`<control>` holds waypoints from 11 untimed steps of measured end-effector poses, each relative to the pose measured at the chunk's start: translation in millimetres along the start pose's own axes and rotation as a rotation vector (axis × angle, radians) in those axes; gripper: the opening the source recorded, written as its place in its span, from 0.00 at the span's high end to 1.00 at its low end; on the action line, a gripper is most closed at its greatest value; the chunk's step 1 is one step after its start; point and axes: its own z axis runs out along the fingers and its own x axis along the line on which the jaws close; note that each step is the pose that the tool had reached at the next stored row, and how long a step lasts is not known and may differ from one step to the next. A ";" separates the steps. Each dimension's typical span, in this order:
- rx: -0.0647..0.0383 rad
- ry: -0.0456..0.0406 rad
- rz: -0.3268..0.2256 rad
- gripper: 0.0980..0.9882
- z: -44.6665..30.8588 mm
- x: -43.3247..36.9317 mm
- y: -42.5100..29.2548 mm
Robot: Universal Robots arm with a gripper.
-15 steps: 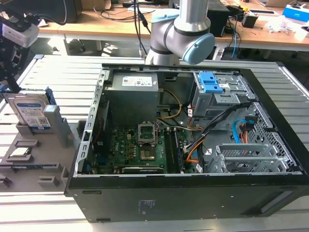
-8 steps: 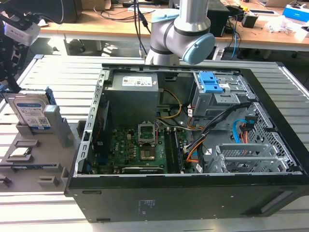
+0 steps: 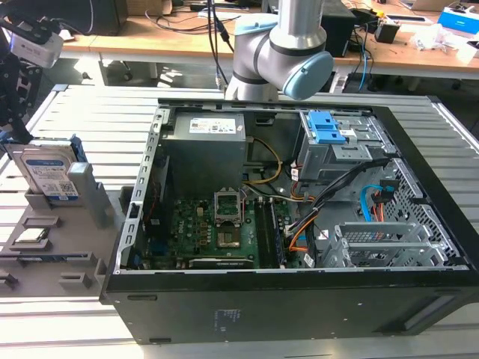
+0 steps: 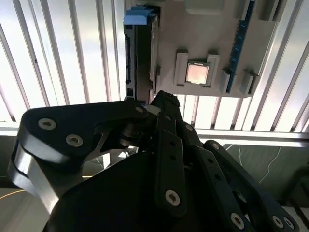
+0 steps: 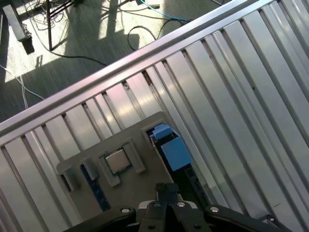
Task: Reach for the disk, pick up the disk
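The disk (image 3: pixel 47 176) stands on edge in a slot of a grey holder (image 3: pixel 52 258) at the exterior view's left. It is silver, with a white-and-blue label and blue side rails. My gripper (image 3: pixel 21 131) hangs just above and behind the disk's top edge, apart from it. In the second wrist view the disk (image 4: pixel 140 58) appears edge-on, just beyond my gripper (image 4: pixel 157 100), whose fingers are shut together with nothing between them. The first wrist view shows the disk's blue rail (image 5: pixel 175 151) just ahead of the gripper (image 5: pixel 167 189).
A small square silver chip (image 4: pixel 197 73) lies in a pocket of the holder beside the disk. An open black computer case (image 3: pixel 299 224) with a grey drive cage and blue latch (image 3: pixel 326 129) sits to the exterior view's right. The table is slatted metal (image 5: pixel 241 96).
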 end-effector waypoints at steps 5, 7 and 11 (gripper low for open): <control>0.000 0.0019 -0.052 0.99 0.0 0.0 0.0; 0.000 0.0025 -0.067 0.99 0.0 0.0 0.0; 0.000 0.0041 -0.108 0.99 0.0 0.0 0.0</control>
